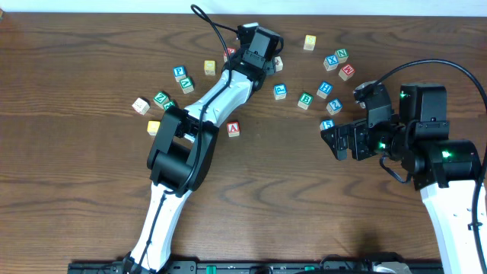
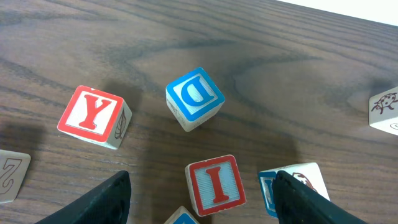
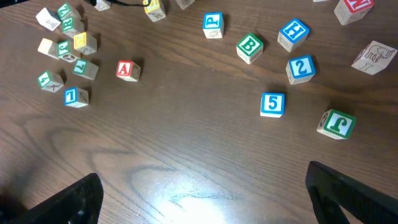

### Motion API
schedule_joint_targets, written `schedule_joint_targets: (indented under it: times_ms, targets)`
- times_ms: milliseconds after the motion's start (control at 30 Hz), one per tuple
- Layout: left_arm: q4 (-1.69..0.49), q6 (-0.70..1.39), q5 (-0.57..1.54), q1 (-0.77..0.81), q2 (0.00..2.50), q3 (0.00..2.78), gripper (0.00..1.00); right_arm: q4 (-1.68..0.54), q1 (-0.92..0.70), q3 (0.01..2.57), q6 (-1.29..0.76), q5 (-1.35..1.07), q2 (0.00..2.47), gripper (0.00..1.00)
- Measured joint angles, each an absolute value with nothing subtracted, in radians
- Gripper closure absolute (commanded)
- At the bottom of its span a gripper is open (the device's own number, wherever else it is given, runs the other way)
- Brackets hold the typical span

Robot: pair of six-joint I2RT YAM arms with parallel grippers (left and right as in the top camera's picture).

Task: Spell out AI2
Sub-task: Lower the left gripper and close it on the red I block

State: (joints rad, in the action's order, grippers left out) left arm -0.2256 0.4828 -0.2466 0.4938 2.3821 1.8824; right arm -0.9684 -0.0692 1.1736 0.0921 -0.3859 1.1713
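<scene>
In the left wrist view the red I cube (image 2: 214, 185) lies on the wooden table between the fingers of my left gripper (image 2: 202, 182). The jaws are open, with a gap on each side of the cube. From overhead the left gripper (image 1: 255, 55) hangs at the back middle and hides that cube. The red A cube (image 1: 233, 129) (image 3: 127, 70) sits alone near the table's middle. The blue 2 cube (image 3: 300, 68) (image 1: 333, 107) lies at the right among other cubes. My right gripper (image 1: 337, 141) (image 3: 211, 193) stands wide open over bare wood, just below a blue 5 cube (image 3: 272, 104).
A red Y cube (image 2: 93, 115) and a blue D cube (image 2: 194, 98) lie just beyond the left fingers, and a blue-edged cube (image 2: 292, 186) lies below the right finger. Green B (image 3: 249, 46) and blue H (image 3: 292, 32) sit near the 2. Several cubes cluster at the left (image 1: 161, 99).
</scene>
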Motion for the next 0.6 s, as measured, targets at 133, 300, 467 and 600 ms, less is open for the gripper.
schedule_joint_targets:
  times_ms: [133, 300, 467, 600]
  targets:
    - [-0.22, 0.483, -0.247, 0.494, 2.382, 1.882, 0.29, -0.968, -0.069, 1.174, 0.092, -0.386, 1.171, 0.01]
    - [-0.204, 0.483, -0.247, 0.494, 2.386, 1.882, 0.28, -0.97, -0.069, 1.174, 0.093, -0.386, 1.171, 0.01]
    - [-0.199, 0.483, -0.247, 0.494, 2.419, 1.882, 0.28, -0.977, -0.069, 1.174, 0.092, -0.386, 1.171, 0.01]
    - [-0.199, 0.483, -0.247, 0.494, 2.452, 1.882, 0.29, -0.978, -0.069, 1.174, 0.092, -0.386, 1.171, 0.01]
